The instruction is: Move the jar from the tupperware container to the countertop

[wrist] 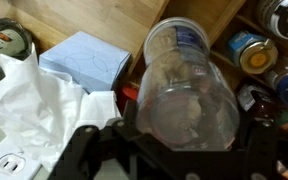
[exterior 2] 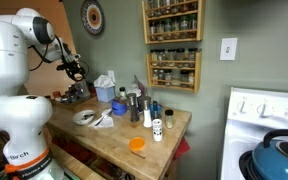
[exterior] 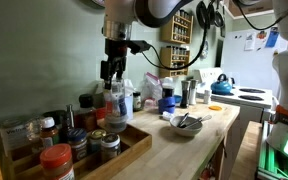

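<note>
In the wrist view the tall clear jar, with a bluish band and pale contents, fills the space between my gripper's dark jaws, which close on both its sides. In an exterior view the gripper points straight down over the jar at the back of the wooden countertop. The countertop also shows in the wrist view and in an exterior view, where the gripper is at the far end. The tupperware container is hidden under the jar.
A wooden tray of spice jars stands near the camera. A bowl with utensils and bottles sit further along. A blue box and white tissue lie beside the jar, with tins on the other side. A stove adjoins the counter.
</note>
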Available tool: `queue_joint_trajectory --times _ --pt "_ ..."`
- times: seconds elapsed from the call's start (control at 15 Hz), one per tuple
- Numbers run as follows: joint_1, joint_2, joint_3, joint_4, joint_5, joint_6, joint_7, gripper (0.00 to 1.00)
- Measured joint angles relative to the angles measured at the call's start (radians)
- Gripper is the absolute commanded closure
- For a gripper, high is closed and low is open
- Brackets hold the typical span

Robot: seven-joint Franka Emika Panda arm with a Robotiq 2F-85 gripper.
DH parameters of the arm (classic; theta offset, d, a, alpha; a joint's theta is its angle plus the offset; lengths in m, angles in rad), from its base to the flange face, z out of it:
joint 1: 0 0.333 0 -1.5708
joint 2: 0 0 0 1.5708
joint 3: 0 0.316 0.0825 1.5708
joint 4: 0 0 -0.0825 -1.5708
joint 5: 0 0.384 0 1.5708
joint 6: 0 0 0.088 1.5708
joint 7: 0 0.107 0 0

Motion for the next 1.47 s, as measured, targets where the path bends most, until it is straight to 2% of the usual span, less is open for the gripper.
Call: queue_joint_trajectory --times 0.33,0.8,1.47 --pt "-0.002 -0.032 0.000 0.020 0.007 -0.032 -0.001 0.38" --pt "-0.007 -0.030 0.004 0.019 0.076 -0.032 -0.021 0.38" --pt "-0.008 -0.008 0.000 -0.006 0.083 -0.057 0.009 0.38"
